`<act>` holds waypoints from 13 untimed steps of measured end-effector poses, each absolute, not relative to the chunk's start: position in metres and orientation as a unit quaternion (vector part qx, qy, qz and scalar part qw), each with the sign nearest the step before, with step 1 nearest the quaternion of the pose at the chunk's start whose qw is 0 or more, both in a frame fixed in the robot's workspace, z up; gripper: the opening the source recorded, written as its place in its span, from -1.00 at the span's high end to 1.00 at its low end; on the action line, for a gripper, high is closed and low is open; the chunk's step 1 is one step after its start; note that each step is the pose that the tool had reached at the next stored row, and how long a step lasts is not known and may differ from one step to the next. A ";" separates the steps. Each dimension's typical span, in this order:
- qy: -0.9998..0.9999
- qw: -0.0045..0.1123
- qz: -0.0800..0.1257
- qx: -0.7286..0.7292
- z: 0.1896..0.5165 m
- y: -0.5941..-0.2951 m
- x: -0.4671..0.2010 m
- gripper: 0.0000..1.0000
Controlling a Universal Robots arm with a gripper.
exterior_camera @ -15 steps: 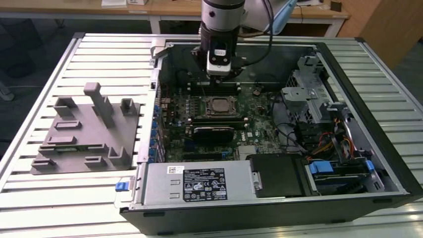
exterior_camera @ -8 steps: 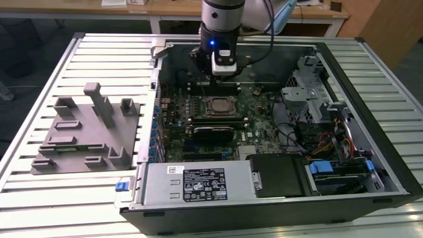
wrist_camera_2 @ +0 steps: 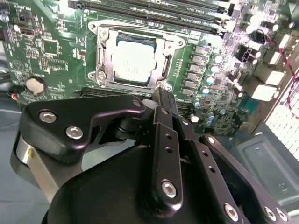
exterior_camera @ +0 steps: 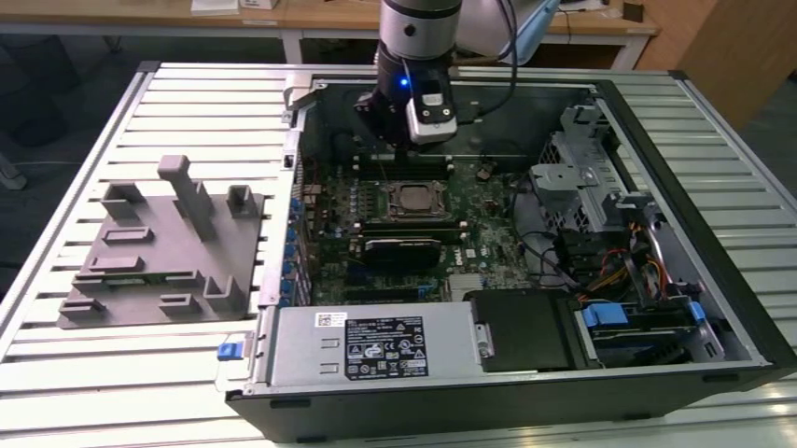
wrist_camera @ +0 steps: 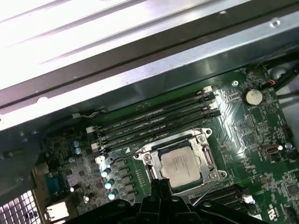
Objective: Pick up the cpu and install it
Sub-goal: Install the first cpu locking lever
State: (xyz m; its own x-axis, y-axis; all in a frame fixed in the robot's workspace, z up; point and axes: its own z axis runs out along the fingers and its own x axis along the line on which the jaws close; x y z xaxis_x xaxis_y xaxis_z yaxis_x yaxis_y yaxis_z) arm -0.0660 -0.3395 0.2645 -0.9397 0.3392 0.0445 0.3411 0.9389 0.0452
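The cpu (exterior_camera: 412, 198) lies flat in the black-framed metal socket (wrist_camera_2: 105, 51) on the green motherboard inside the open computer case. Its pale silver top plate faces up in both wrist views, cpu (wrist_camera_2: 135, 60) and cpu (wrist_camera: 180, 164). My gripper (exterior_camera: 417, 135) hangs above the board, over the socket. In both wrist views its black fingers, gripper (wrist_camera_2: 161, 95) and gripper (wrist_camera: 161, 184), are pressed together with nothing between them. The fingertips point toward the socket's near edge and stay clear of the chip.
A grey tray (exterior_camera: 162, 247) with raised blocks sits on the slatted table at the exterior view's left of the case. Long black memory slots (wrist_camera: 154, 122) run beside the socket. Case walls, a drive cage (exterior_camera: 580, 177), cables and a power supply (exterior_camera: 373, 345) surround the board.
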 end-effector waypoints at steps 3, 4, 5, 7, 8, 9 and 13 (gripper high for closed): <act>-0.986 0.018 -0.026 -0.167 0.264 -0.339 -0.069 0.77; -0.986 0.018 -0.026 -0.166 0.264 -0.339 -0.071 0.77; -0.986 0.018 -0.026 -0.166 0.264 -0.339 -0.072 0.77; -0.986 0.017 -0.026 -0.165 0.264 -0.339 -0.075 0.77; -0.986 0.017 -0.026 -0.162 0.264 -0.339 -0.076 0.77; -0.987 0.018 -0.026 -0.157 0.264 -0.339 -0.076 0.77; -0.992 0.018 -0.025 -0.125 0.264 -0.339 -0.076 0.77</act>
